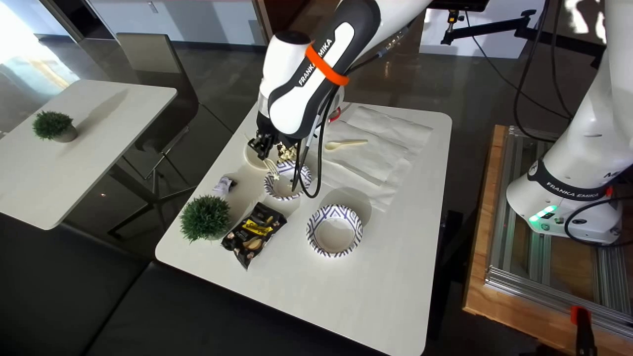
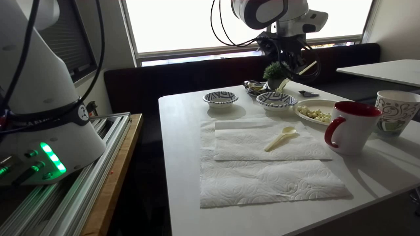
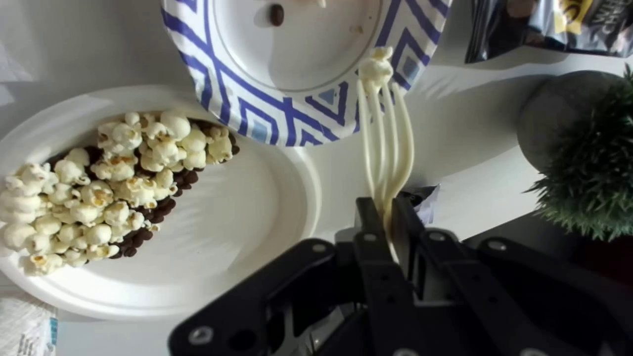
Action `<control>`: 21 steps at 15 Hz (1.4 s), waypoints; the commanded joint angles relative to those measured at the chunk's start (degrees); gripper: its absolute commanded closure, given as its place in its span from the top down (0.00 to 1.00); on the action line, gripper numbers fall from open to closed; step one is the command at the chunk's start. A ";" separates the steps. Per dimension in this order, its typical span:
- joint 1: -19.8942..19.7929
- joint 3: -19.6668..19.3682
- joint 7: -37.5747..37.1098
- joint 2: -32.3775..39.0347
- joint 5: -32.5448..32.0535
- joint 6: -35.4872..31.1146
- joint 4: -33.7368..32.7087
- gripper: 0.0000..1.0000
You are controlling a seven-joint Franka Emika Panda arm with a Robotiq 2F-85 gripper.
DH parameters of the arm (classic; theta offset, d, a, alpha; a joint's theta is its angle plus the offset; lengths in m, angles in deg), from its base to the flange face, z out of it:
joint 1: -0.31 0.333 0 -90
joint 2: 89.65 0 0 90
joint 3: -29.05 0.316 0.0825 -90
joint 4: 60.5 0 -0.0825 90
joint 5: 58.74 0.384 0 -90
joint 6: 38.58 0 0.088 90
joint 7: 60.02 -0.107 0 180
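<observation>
Wrist view's got the black two-fingered hand [image 3: 385, 212] pinching a cream plastic fork [image 3: 384, 190], white popcorn piece [image 3: 376, 71] at its tips. Long axis slants tines-down, pointing over a round purple-and-white paper bowl [image 3: 296, 116].

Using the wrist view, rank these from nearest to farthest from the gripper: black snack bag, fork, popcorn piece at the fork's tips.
1. Fork: held in the gripper.
2. Popcorn piece: at the fork's tips, upper middle of the picture.
3. Black snack bag: top right corner.
</observation>
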 commanded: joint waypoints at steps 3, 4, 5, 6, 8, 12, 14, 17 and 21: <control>-1.43 -1.01 -0.98 0.84 -1.77 0.60 1.48 0.03; -1.47 -1.23 -0.93 1.32 -1.86 0.00 1.35 0.03; -1.41 -1.57 -1.11 1.52 -1.99 -0.04 1.34 0.03; -1.65 -1.44 -1.01 1.75 -1.84 -0.05 1.27 0.03; -2.11 -1.00 -0.63 2.18 -1.61 0.23 1.14 0.03; -3.45 1.22 0.88 3.69 -1.16 -1.62 0.43 0.03; -3.21 1.17 0.62 4.34 -1.42 -2.39 0.09 0.03; -2.74 0.71 0.34 5.38 -1.99 -3.64 -0.38 0.03; -2.63 0.62 0.21 5.97 -2.45 -4.76 -0.70 0.03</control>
